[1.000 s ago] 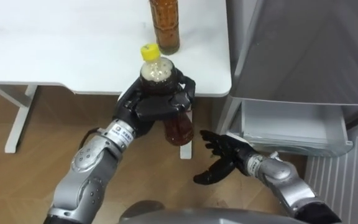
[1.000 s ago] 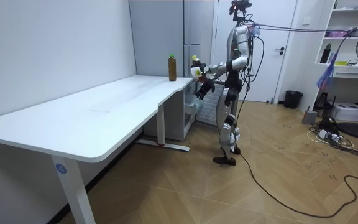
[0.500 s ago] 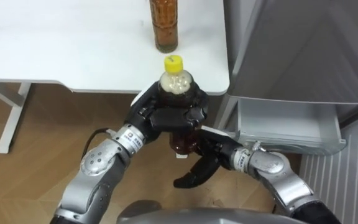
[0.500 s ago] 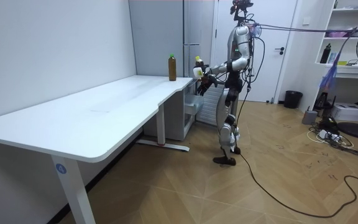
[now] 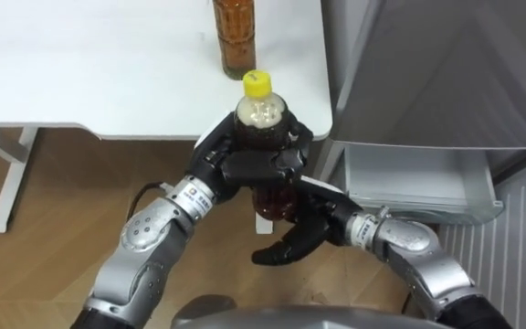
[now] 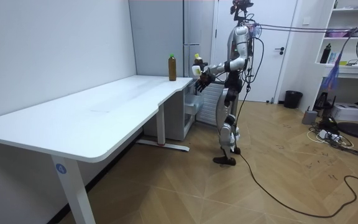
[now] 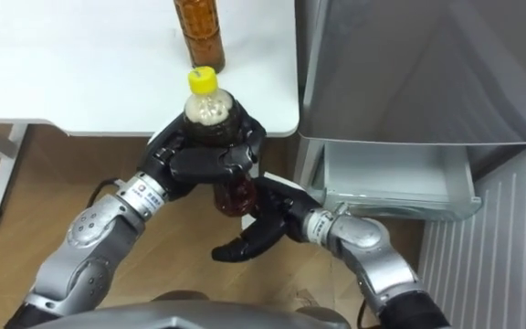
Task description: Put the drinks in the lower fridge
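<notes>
A brown drink bottle with a yellow cap (image 5: 261, 111) is held upright in front of the table's edge, with my left hand (image 5: 245, 166) shut round its middle. My right hand (image 5: 292, 241) is open beside the bottle's lower part, fingers stretched to the left; whether it touches the base I cannot tell. A second brown bottle (image 5: 231, 37) stands on the white table (image 5: 99, 73) near its right corner. The lower fridge drawer (image 5: 418, 181) is pulled open to the right of both hands. In the room view I stand upright by the table's far end and the grey fridge (image 6: 194, 37).
The fridge's grey door front (image 5: 446, 64) rises above the drawer. A white table leg (image 5: 7, 183) stands on the wooden floor at the left. In the room view a dark bin (image 6: 293, 99) and shelves (image 6: 353, 50) are behind me.
My left hand has carried the bottle a little to the right, toward the fridge. My right hand has moved left and risen beside the bottle's lower part.
</notes>
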